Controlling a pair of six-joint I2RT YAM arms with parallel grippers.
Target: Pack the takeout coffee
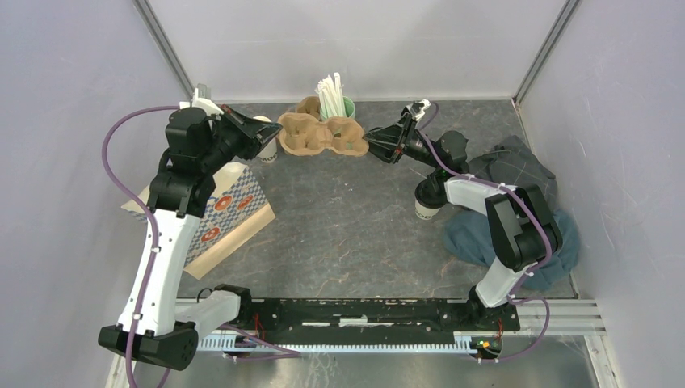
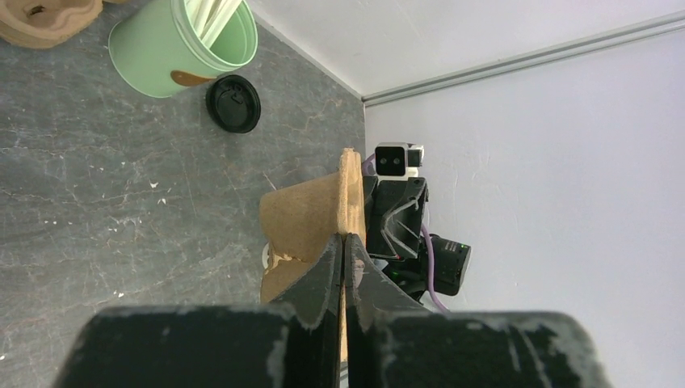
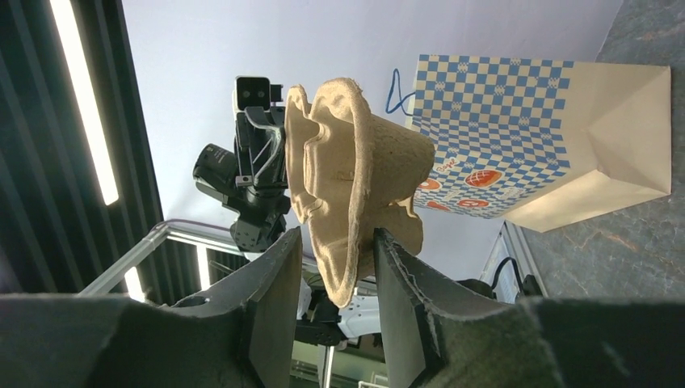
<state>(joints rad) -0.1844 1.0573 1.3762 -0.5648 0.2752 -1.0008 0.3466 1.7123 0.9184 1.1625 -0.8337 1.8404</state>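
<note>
The takeout coffee [image 1: 426,203], a small white paper cup under a round black plastic lid, stands upright on the grey mottled table [image 1: 347,234] on the right side, tucked just beside the right arm's white forearm and near the rumpled dark blue-grey cloth [image 1: 525,174]. It is well apart from the brown moulded-pulp cup carrier [image 1: 323,136], which sits toward the back wall between the two tools. The left gripper [image 2: 343,238] is clamped on one end of that carrier, its black fingers [image 2: 323,275] pressed together on the thin pulp rim. The right gripper [image 3: 335,242] is at the opposite end with its jaws apart: the carrier's edge lies in the gap, with clear space between it and one finger [image 3: 271,299], so it is straddled rather than pinched. Just behind the carrier stands a pale green cup [image 1: 346,106] full of white paper-wrapped straws [image 1: 329,93], and in the left wrist view a loose round black plastic lid [image 2: 233,103] lies flat on the table right beside that cup. A paper bag with blue-and-white checks and red bakery prints [image 1: 230,212] lies on its side at the left, partly under the left arm
</note>
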